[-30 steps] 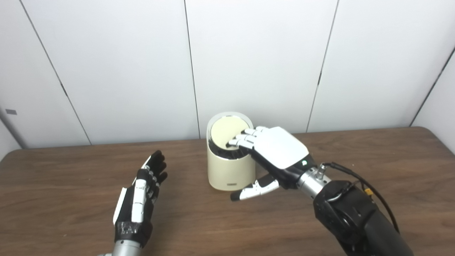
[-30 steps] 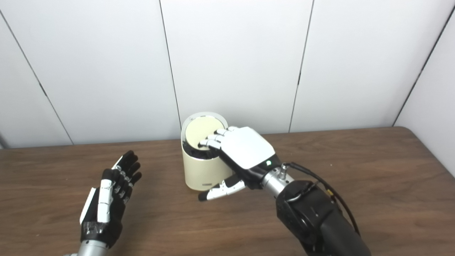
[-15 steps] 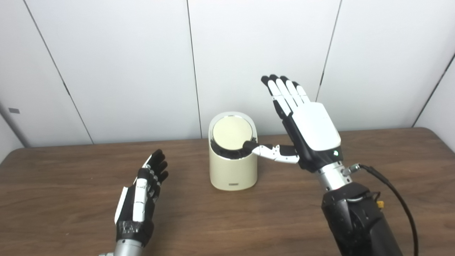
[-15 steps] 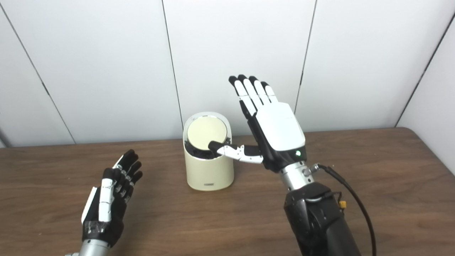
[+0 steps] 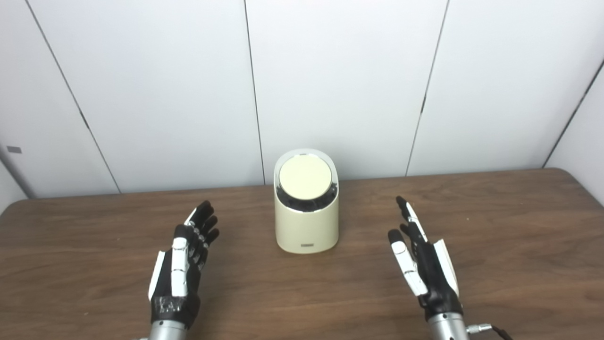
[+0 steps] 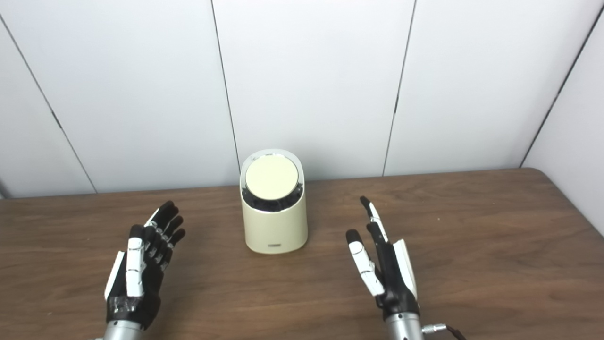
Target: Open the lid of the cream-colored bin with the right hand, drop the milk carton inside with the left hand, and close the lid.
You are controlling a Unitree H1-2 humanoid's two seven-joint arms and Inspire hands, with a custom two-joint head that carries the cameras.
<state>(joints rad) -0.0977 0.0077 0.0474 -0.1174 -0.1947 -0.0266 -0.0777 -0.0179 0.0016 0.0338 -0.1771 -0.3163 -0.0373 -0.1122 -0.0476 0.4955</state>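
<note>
The cream-colored bin point(image 5: 306, 222) stands upright at the middle back of the brown table point(image 5: 519, 226). Its round lid point(image 5: 305, 176) lies shut in the slanted top. No milk carton is in view. My left hand point(image 5: 181, 264) is open and empty, well above the table to the bin's front left. My right hand point(image 5: 422, 264) is open and empty, edge-on over the table to the bin's front right. Both hands are apart from the bin.
White wall panels point(image 5: 339, 85) rise right behind the table's back edge. The table's right edge point(image 5: 583, 186) runs along a side wall. Bare wood lies between and around my hands.
My right hand left the bin's lid, rose, then drew back and down to the front right of the table. The lid is shut. The left hand barely moved.
</note>
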